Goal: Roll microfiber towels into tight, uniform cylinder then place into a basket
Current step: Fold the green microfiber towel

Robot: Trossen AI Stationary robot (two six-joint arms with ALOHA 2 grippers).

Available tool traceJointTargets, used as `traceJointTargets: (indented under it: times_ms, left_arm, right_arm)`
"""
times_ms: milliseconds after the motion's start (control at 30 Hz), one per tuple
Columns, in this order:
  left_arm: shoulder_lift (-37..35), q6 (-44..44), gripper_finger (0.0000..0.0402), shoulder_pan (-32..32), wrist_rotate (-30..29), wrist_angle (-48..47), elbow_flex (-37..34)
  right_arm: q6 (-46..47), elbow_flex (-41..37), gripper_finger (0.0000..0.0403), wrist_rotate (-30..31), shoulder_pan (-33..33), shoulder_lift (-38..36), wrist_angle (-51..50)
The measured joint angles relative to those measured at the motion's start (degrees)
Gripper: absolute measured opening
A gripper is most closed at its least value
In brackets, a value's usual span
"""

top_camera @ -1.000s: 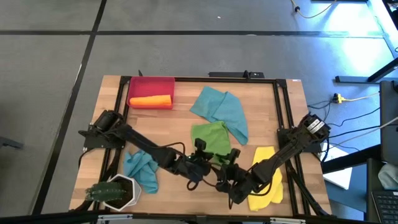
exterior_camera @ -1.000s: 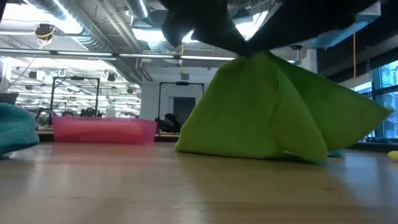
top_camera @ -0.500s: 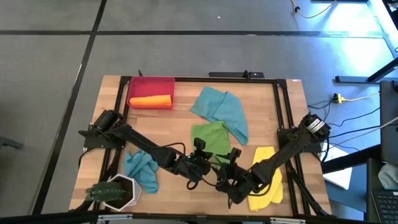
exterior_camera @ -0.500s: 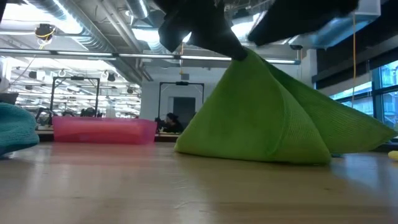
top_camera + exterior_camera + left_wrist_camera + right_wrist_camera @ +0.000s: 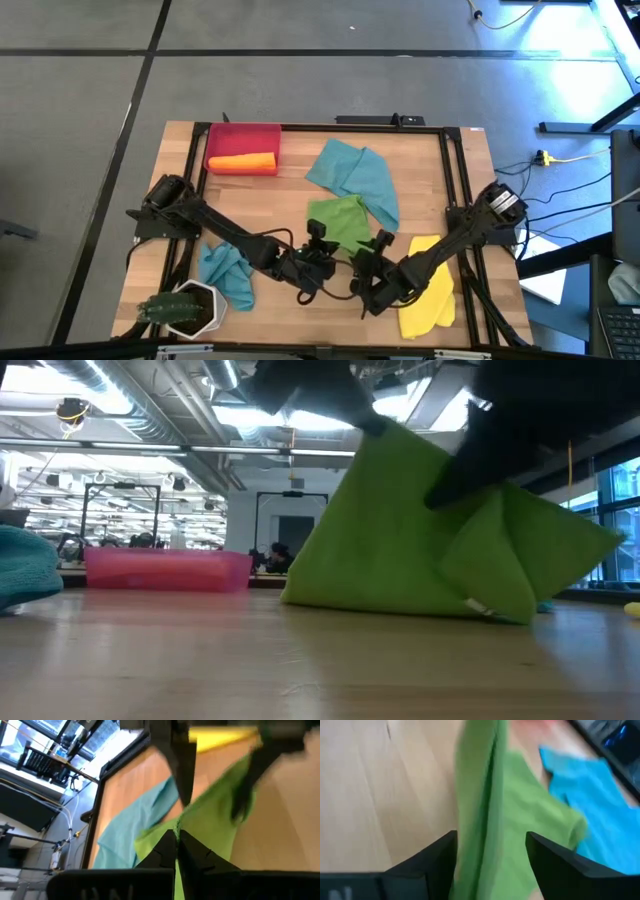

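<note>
left gripper (image 5: 176,851) pinching green towel (image 5: 340,222) up | right gripper (image 5: 490,851) gaping wide around its lifted fold | mid-table

Low view: both grippers are just dark blurs cut off at the top edge above the green towel (image 5: 420,550). Right wrist view: the fold between the fingers (image 5: 437,855) is blurred, contact unclear. Left wrist view: towel edge visible at the pinched fingertips (image 5: 172,847).
</note>
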Motion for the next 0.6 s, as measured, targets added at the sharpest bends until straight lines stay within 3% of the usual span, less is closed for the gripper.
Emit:
traceJointTargets:
  times_ms: [267,600]
  left_arm:
    - [0.0,-0.9,0.0000,0.0,-0.6,-1.2,-0.1]
    - [-0.1,-1.2,0.0000,0.0,-1.7,-3.2,-0.1]
  right_arm:
    - [9.1,0.0,0.0188,-8.7,2.1,-0.4,-9.9]
    - [9.0,0.0,0.0151,-15.3,4.3,-0.4,-12.2]
